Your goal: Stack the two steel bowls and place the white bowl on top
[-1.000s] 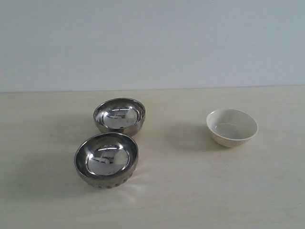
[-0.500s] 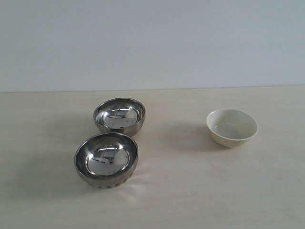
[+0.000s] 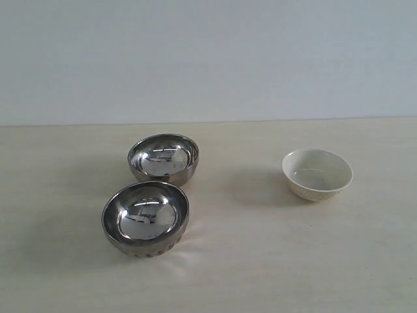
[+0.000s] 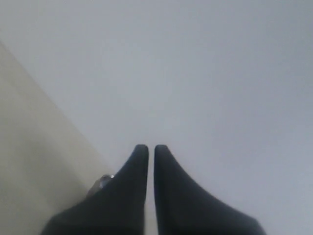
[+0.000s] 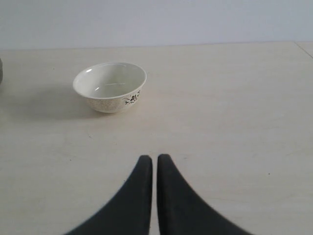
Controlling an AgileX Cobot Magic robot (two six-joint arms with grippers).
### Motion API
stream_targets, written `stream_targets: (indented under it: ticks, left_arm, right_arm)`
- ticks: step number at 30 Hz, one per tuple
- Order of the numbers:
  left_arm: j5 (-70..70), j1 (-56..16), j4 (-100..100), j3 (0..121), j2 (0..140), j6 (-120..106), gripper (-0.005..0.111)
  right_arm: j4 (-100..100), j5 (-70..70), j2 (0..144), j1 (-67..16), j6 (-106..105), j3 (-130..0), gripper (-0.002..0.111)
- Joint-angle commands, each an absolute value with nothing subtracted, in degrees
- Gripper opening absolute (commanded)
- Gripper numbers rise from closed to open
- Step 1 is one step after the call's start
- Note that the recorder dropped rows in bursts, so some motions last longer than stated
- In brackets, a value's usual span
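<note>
The right gripper [image 5: 154, 157] has its jaws drawn almost together, a thin slit between them and nothing held. The white bowl [image 5: 110, 85] stands upright on the table [image 5: 234, 122] ahead of it, well apart from its tips. The left gripper [image 4: 147, 147] is likewise pinched nearly closed and empty, facing blank wall [image 4: 210, 73]; a mere glint of steel rim [image 4: 103, 181] shows past one finger, too little to tell which bowl. Only the exterior view shows the farther steel bowl [image 3: 163, 158] and the nearer steel bowl [image 3: 145, 218] whole, just beside each other.

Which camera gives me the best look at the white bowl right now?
The right wrist view: the white bowl sits close, upright and empty, its dark outside pattern visible. The exterior view shows the bowl smaller, pattern faint. The left wrist view misses it.
</note>
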State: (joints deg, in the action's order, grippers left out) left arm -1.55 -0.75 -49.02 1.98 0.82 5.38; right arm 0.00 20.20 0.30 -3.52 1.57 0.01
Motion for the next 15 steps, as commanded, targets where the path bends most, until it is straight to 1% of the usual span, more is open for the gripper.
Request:
stream_targets:
  ticks: [1, 6, 15]
  left_arm:
    - [-0.90, -0.61, -46.66, 8.64, 3.40, 3.09, 0.004]
    - [-7.69, -0.61, -42.80, 20.53, 14.62, -3.32, 0.004]
    - [-29.34, -0.61, -42.56, 42.73, 41.39, -23.83, 0.004]
  right_arm:
    - [0.00, 19.56, 0.00, -3.41, 1.35, 0.00, 0.000]
    - [0.00, 19.56, 0.00, -3.41, 1.35, 0.00, 0.000]
    - [0.00, 19.56, 0.00, -3.41, 1.35, 0.00, 0.000]
